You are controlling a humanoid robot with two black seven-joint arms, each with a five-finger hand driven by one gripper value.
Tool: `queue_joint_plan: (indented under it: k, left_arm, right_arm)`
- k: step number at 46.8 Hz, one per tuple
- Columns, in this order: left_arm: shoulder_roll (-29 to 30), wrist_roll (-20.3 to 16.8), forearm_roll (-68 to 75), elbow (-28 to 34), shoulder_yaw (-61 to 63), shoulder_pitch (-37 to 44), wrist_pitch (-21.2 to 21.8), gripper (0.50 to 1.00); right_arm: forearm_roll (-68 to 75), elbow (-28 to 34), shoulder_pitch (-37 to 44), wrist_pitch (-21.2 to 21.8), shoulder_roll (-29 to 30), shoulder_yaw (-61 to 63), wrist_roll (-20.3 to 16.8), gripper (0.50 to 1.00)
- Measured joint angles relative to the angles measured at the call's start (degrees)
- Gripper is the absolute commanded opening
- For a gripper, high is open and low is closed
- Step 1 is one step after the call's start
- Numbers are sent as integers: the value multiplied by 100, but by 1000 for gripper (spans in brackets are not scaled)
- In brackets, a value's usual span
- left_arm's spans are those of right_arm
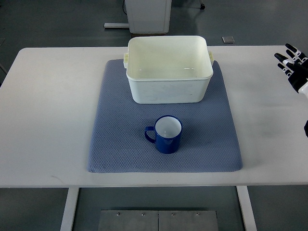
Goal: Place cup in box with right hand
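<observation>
Nearest us, the cup [165,134] stands upright on the mat [115,144], well left of our right robot hand [294,65], whose fingers are spread, empty. Box [168,86] empty; nothing done yet.

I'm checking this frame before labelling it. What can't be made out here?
- Right hand, top view: cut off by the right edge; its arm barely shows.
- Left hand: out of frame entirely.
- Blue cup: its handle's far side is hidden.
- Box: near inner wall hidden by its own rim.
</observation>
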Motion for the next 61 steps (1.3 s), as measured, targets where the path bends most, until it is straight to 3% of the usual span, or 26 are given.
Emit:
queue_joint_plan:
  k: [61]
  left_arm:
    - [0,5,1,-2,6,0,-2,1000]
  right_arm:
    - [0,-1,26,-2,210,8,-6,1000]
